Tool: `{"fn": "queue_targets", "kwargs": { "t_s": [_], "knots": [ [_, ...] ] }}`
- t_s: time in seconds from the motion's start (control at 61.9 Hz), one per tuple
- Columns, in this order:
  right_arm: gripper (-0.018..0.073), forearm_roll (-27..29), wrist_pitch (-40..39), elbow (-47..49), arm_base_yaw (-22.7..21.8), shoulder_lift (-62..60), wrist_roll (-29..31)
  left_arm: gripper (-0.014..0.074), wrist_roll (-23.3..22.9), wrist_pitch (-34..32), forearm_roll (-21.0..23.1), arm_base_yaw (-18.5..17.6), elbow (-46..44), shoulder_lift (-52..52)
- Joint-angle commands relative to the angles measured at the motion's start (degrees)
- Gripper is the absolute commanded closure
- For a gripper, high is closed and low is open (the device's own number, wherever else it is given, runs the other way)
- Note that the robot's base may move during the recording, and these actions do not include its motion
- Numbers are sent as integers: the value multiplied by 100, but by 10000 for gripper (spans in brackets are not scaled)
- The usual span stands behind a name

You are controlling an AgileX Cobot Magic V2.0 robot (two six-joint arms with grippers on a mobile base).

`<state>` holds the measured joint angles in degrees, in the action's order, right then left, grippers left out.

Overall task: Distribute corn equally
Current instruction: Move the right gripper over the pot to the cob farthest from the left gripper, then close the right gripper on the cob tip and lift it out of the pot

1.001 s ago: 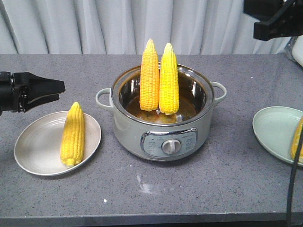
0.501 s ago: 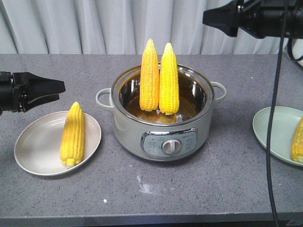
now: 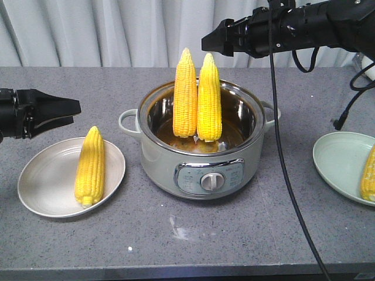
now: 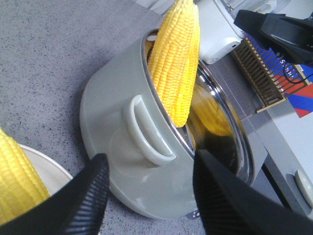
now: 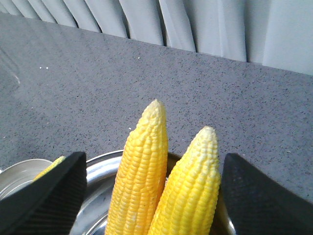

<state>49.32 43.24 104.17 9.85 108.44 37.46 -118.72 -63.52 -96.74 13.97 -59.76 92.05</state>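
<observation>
Two cobs of corn [image 3: 185, 93] [image 3: 209, 99] stand upright, side by side, in a grey-green pot [image 3: 202, 170] at the table's middle. A third cob [image 3: 90, 167] lies on the silver plate [image 3: 35, 187] at left. The edge of another cob [image 3: 369, 172] shows on the pale green plate [image 3: 337, 161] at right. My left gripper [image 3: 75, 112] hangs open beside the silver plate, pointing at the pot; its wrist view shows the left gripper [image 4: 150, 155] facing the pot's handle. My right gripper [image 3: 206, 44] is open, above and to the right of the standing cobs, and in its wrist view the right gripper [image 5: 154, 159] frames both cobs [image 5: 142, 176] [image 5: 190, 186].
A black cable [image 3: 287, 175] hangs from the right arm down across the pot's right side to the table's front edge. A white smudge [image 3: 179, 229] marks the grey tabletop before the pot. A curtain closes off the back.
The right arm has swung in from the upper right corner leftward and now reaches over the pot. The left arm and all cobs have stayed put.
</observation>
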Motion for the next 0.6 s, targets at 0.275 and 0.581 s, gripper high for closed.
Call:
{"fn": "queue_targets", "kwargs": {
  "t_s": [0.275, 0.581],
  "knots": [
    [19, 153, -344, 240, 30, 115, -144, 216, -20, -148, 382, 6, -141, -226],
    [20, 205, -448, 240, 30, 409, -83, 216, -20, -148, 382, 6, -141, -226]
  ]
}}
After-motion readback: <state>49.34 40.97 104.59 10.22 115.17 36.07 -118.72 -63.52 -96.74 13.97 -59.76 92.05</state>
